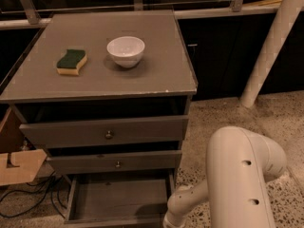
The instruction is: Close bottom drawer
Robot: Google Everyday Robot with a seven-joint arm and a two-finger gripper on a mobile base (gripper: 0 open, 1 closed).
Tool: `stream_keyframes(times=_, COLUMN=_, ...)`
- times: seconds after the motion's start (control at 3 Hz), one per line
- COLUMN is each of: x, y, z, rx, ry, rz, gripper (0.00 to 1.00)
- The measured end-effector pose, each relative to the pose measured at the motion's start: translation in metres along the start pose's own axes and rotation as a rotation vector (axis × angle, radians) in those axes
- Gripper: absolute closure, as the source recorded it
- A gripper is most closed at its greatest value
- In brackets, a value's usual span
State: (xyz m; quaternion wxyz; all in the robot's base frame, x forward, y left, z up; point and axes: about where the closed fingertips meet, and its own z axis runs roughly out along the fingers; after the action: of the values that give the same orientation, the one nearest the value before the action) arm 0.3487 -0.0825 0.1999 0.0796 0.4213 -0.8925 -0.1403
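The bottom drawer [118, 198] of the grey cabinet is pulled out, and its grey box interior shows. Only the top edge of its slim front panel [116, 221] shows, at the frame's bottom edge; its knob is hidden. My white arm [187, 201] reaches down beside the drawer's right front corner. The gripper at its end is below the frame's bottom edge and out of view. The top drawer [142, 129] and middle drawer [85, 163] stand slightly out, each with a round knob.
On the cabinet top [156, 75] stand a white bowl [126, 50] and a green-and-yellow sponge [71, 61]. A cardboard box [16, 167] and cables [28, 196] lie at the left. A white post [270, 51] stands at the right on speckled floor [223, 113].
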Motion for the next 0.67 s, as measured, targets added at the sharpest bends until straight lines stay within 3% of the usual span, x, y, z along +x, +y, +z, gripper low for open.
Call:
stream_keyframes(times=0.33, x=-0.006, y=-0.006, z=0.015, rx=-0.014, ry=0.004, rz=-0.006, gripper=1.0)
stream_keyframes(times=0.67, x=-0.028, y=-0.021, z=0.025, rx=-0.009, ry=-0.015, rz=-0.025, gripper=1.0)
